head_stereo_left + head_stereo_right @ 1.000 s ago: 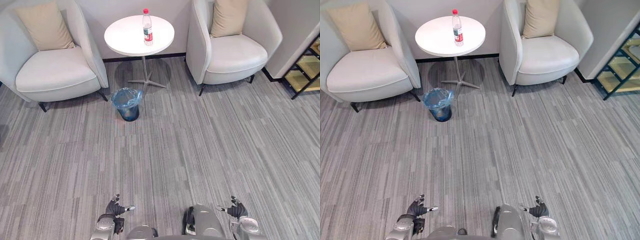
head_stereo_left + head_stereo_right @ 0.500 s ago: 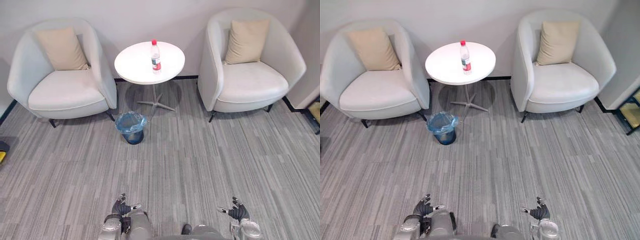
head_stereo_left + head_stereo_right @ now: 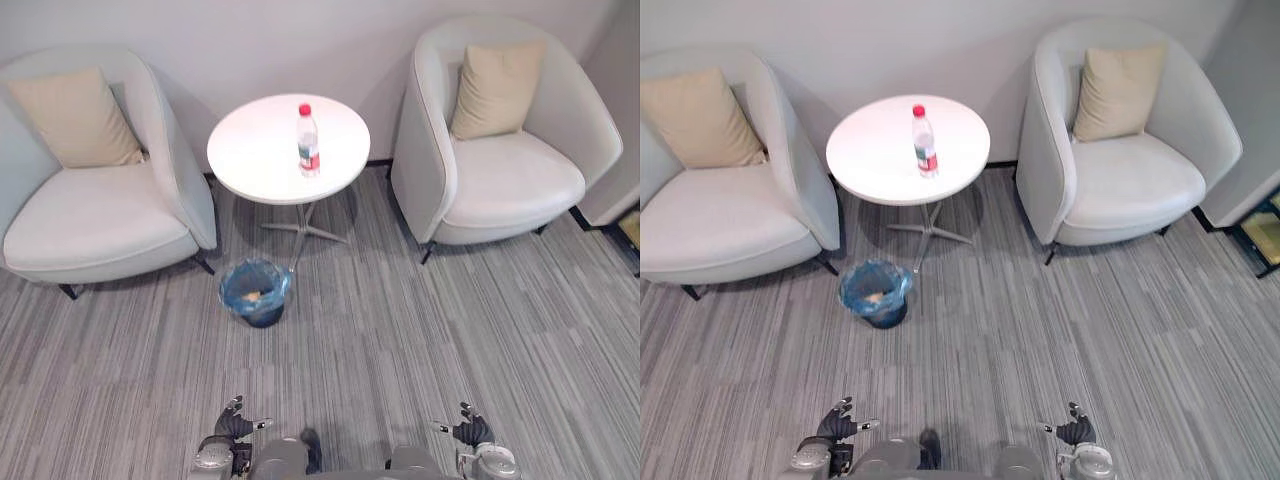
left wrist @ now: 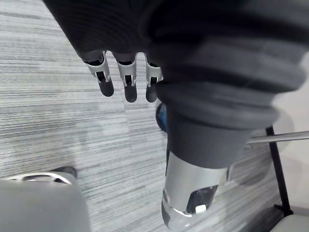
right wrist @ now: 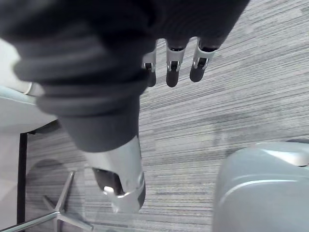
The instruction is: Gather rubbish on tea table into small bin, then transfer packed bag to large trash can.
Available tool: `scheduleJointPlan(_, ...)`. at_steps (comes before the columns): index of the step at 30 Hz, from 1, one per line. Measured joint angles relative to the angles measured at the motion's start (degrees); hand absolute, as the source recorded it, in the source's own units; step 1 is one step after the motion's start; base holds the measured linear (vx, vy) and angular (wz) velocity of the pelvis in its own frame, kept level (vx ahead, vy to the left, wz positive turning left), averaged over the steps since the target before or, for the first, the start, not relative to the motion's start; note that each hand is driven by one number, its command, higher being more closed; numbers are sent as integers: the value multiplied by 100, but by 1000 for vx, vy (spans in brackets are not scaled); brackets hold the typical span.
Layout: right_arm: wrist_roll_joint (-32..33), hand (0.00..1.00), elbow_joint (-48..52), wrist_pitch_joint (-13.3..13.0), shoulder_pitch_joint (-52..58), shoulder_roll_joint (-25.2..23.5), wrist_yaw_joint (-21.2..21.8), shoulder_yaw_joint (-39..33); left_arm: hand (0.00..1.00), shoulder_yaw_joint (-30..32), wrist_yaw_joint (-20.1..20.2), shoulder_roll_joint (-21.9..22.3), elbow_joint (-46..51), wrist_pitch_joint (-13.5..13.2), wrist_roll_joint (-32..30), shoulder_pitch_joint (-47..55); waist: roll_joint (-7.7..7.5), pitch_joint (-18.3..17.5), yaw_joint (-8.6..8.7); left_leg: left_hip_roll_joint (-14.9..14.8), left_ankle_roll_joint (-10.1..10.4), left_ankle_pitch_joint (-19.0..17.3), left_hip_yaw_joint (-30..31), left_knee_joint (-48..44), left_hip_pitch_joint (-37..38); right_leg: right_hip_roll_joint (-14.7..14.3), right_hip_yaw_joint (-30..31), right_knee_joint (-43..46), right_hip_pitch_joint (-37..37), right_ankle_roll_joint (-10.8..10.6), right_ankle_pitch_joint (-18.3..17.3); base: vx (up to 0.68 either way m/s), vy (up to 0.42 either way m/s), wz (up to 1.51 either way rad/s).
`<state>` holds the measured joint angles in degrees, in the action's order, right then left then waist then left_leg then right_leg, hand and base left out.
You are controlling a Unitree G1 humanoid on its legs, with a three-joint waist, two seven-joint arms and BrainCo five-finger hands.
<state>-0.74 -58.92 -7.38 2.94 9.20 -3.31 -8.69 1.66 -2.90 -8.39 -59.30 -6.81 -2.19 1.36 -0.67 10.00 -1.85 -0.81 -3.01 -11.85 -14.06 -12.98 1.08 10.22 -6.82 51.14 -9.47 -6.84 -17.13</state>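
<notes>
A clear plastic bottle with a red cap and a red-and-white label [image 3: 308,141] stands upright near the middle of the round white tea table [image 3: 250,155], the small blue-bagged bin [image 3: 255,293] sits on the carpet by the table's foot, and left hand [image 3: 234,427] and right hand [image 3: 468,432] hang low, well apart from it, fingers loose and empty.

No legible text, label on the water bottle [image 3: 308,140], print too small to read
</notes>
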Motion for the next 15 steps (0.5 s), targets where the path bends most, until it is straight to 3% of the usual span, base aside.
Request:
scheduleJointPlan(1,-3,0,-48,2,-35,15,3,30,0,3,-1,5,4,0,1,-20,19,11,73,-46,3,-1,34,126,198,-43,-284,-271,-234,196,-100,405,-82,18)
scheduleJointPlan(3,-3,0,-39,-1,-131,63,4,30,0,6,-3,32,5,3,1,-27,167,94,141,-230,22,-10,111,239,434,-257,-461,-1071,-574,307,-107,426,-142,21)
scheduleJointPlan(4,-1,0,-35,0,-127,81,4,32,0,6,-3,33,19,-1,1,-41,208,116,186,-335,53,-21,194,259,549,-372,-428,-1885,-682,357,87,464,-229,44)
scheduleJointPlan(5,0,0,-33,0,-69,75,7,61,0,5,-2,-22,24,-13,0,-14,90,63,249,-310,277,-67,304,285,666,-404,-298,-3030,-614,384,819,410,-217,61)
scheduleJointPlan(6,0,0,-56,2,32,123,16,63,0,11,-1,-15,-22,-8,-2,-10,89,92,266,-331,527,-213,403,283,790,-411,-245,-3210,-540,503,1474,417,-204,39)
scheduleJointPlan(7,2,0,-107,10,6,209,13,42,0,13,-3,62,-88,-6,-1,-21,269,61,246,-518,621,-285,464,299,836,-579,-310,-3138,-505,543,1487,313,-148,10)
scheduleJointPlan(10,12,0,-83,-2,-50,235,12,-26,0,41,15,154,-162,-9,-14,-49,326,25,283,-760,872,-130,690,-184,658,-721,-501,-3187,-330,689,1112,341,-230,22)
scheduleJointPlan(11,15,0,-77,1,55,209,6,-54,0,125,18,248,-152,-9,-14,-56,339,36,283,-890,958,-82,854,-972,368,-763,-670,-3358,-36,747,1051,367,-266,66)
scheduleJointPlan(12,23,0,3,2,213,157,-9,-36,0,282,16,389,-87,-5,-14,-34,327,58,244,-1085,1238,159,930,-2158,-50,-835,-790,-3593,399,805,967,345,-239,51)
scheduleJointPlan(14,62,0,213,-5,375,52,-26,-11,0,379,21,525,21,-3,0,51,315,95,118,-1408,1142,210,755,-3375,-534,-921,-888,-3786,880,907,794,260,-128,25)
scheduleJointPlan(15,67,0,230,-7,384,41,-27,-11,0,376,22,535,39,-3,-6,50,322,91,110,-1447,1099,183,700,-3470,-584,-933,-893,-3819,940,922,781,193,-66,15)
